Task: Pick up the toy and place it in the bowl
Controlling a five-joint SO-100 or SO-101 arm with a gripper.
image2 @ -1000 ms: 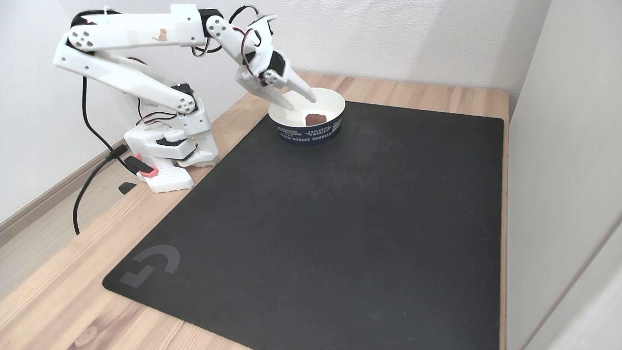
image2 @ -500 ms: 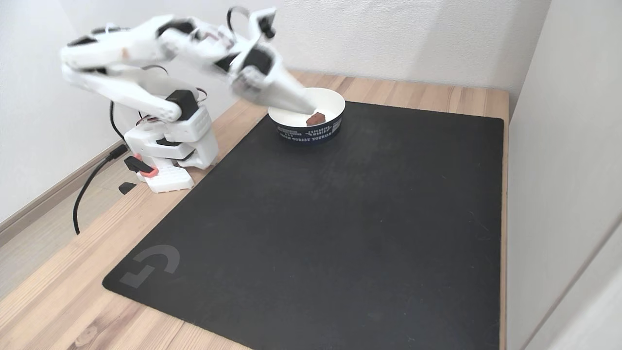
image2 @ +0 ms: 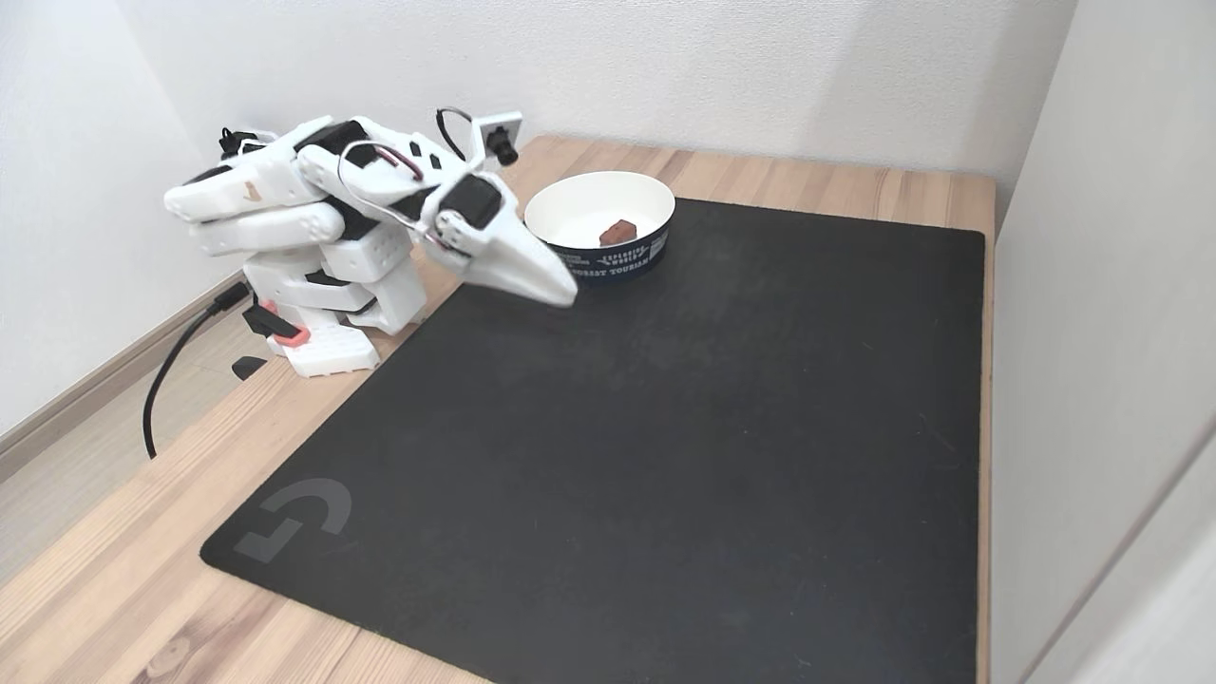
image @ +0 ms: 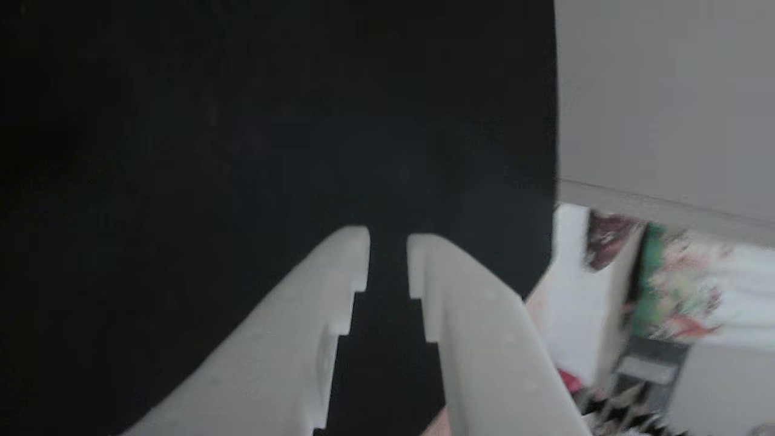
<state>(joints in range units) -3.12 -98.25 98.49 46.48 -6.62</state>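
Toy (image2: 617, 231): small reddish-brown block, lying inside the bowl (image2: 570, 201) toward its right wall in the fixed view, free of any grip. Bowl: white inside, dark band with white print outside, set at the far left corner of the mat (image2: 665, 427), its rear rim reaching the bare wood beyond the mat's far edge. Mat: black, with a grey logo (image2: 294, 518) near its near left corner, covering most of the wooden table (image2: 826, 180). Arm (image2: 285, 204): white, folded low over its base at the table's left edge, with a cable (image2: 166, 370) hanging off that edge. Gripper (image2: 560, 293): just left of the bowl and apart from it, tips slanting down and to the right, toward the mat's middle. Same gripper (image: 387, 257) in the other view: two white fingers (image: 315, 321) entering from the bottom edge, parted by only a narrow gap, holding nothing, black mat behind them. Right of the mat in that view: a pale wall (image: 666, 91) and blurred coloured objects, too unclear to name.
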